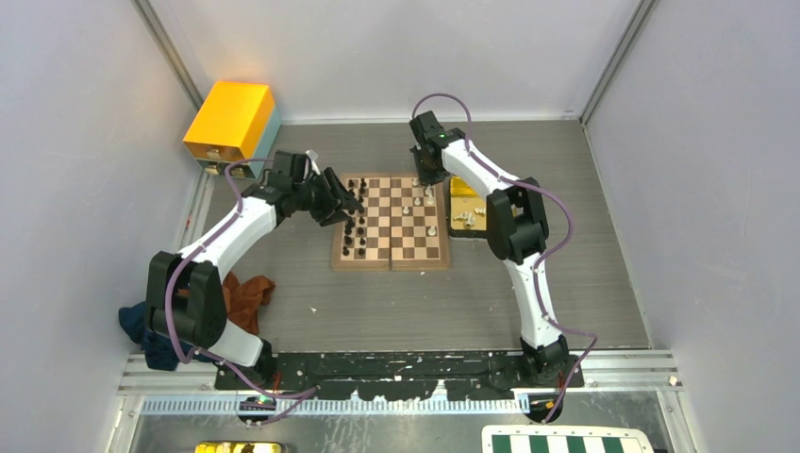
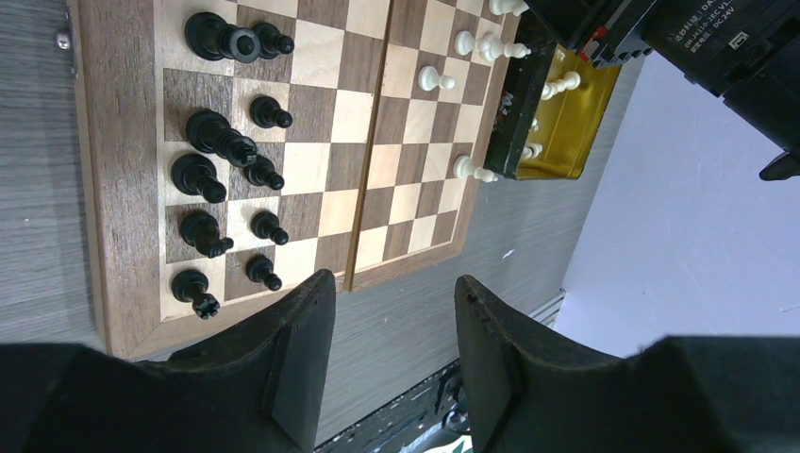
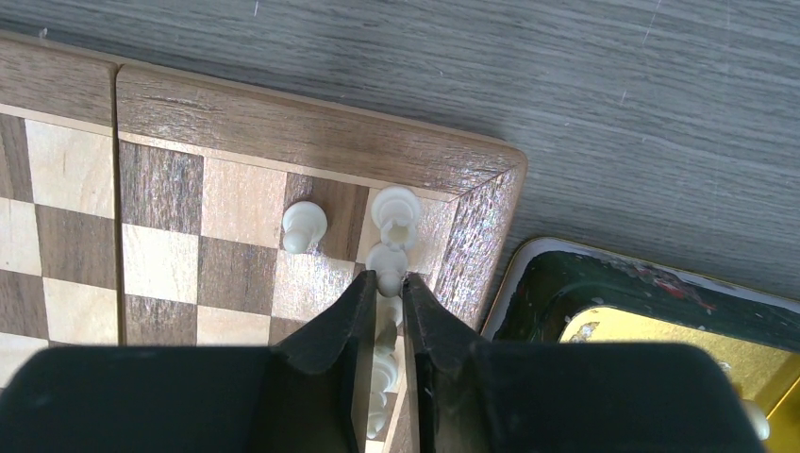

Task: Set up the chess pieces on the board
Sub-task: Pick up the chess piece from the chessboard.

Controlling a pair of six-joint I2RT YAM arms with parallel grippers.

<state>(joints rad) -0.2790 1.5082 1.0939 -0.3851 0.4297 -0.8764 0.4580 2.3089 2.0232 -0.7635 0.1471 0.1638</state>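
The wooden board (image 1: 387,247) lies mid-table. Black chess pieces (image 2: 217,137) stand in two rows on its left side. A few white chess pieces (image 2: 429,78) stand on its right side. My left gripper (image 2: 391,283) is open and empty, above the board's left edge (image 1: 354,200). My right gripper (image 3: 389,278) is at the board's far right corner (image 1: 429,184), shut on the round top of a white piece (image 3: 387,260). A white rook-like piece (image 3: 396,206) stands in the corner square just beyond it, and a white pawn (image 3: 304,225) one square left. More white pieces show between the fingers.
A gold tray (image 1: 464,203) with loose white pieces touches the board's right edge; it also shows in the right wrist view (image 3: 604,311). A yellow box (image 1: 231,118) stands far left. Crumpled cloths (image 1: 247,294) lie near the left arm. A green-and-white board (image 1: 566,442) lies at the bottom.
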